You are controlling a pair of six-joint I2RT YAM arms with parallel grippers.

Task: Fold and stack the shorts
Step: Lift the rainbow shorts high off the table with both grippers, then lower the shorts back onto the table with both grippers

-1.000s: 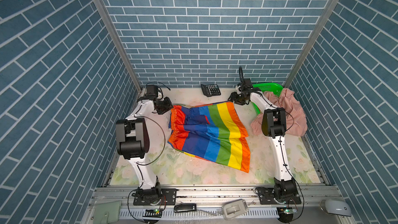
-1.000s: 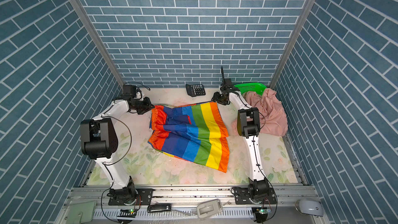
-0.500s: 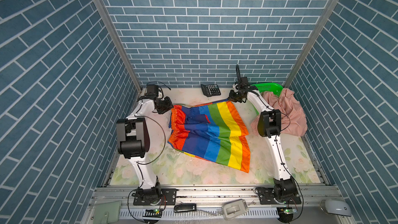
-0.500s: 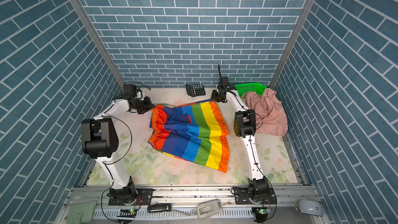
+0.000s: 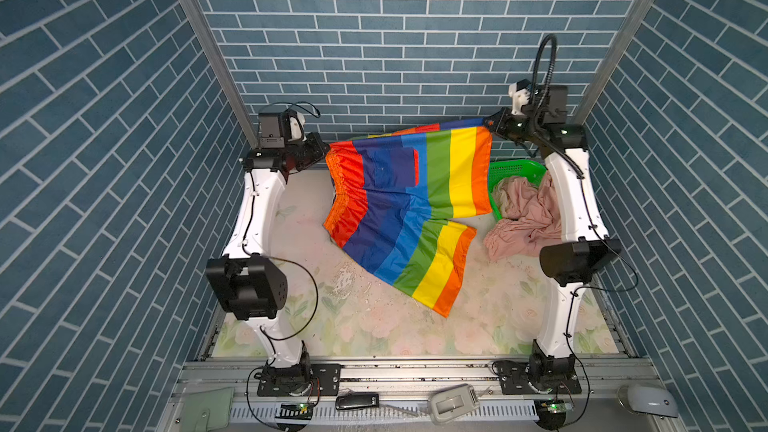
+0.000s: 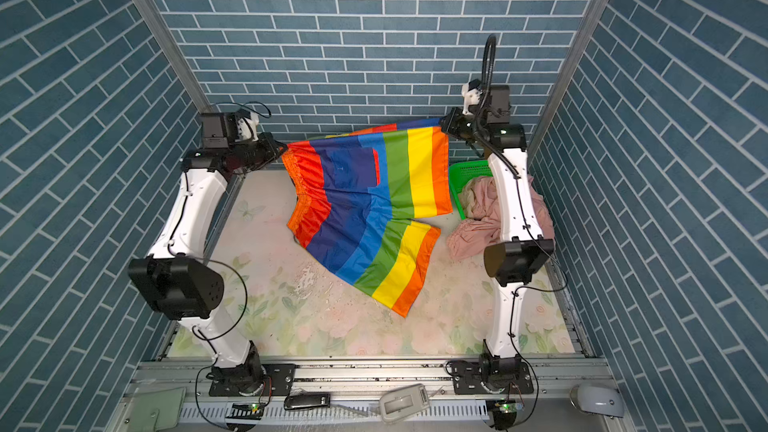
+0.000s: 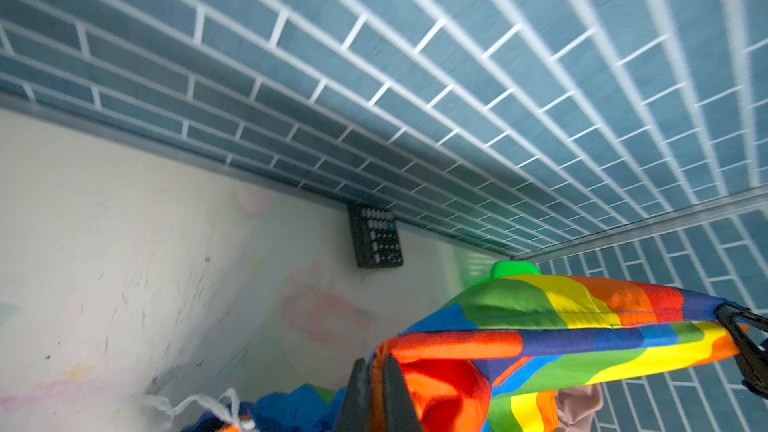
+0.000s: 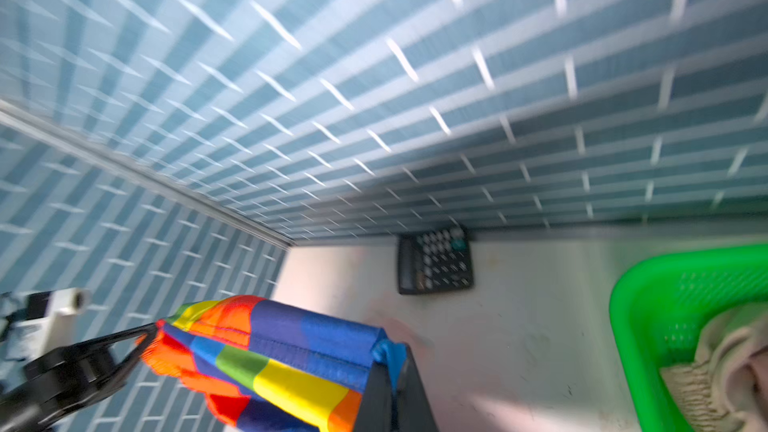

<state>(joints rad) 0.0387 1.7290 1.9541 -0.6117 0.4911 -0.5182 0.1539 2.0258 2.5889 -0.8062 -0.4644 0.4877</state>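
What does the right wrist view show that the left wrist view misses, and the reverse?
Only the right wrist view: the inside of the green basket with a beige garment in it. Only the left wrist view: the white drawstring. Both: the rainbow shorts held between the left gripper and right gripper, each shut on them, and the black calculator at the back wall.

green mesh basket (image 5: 515,168) far right on the floral table cover (image 5: 374,326), near the blue brick back wall (image 5: 395,35). black calculator (image 7: 376,236) flat at that wall's foot. along the front rail (image 5: 415,372): pale green pouch (image 5: 208,409), black device (image 5: 357,401), grey device (image 5: 453,398), white domed object (image 5: 648,403).
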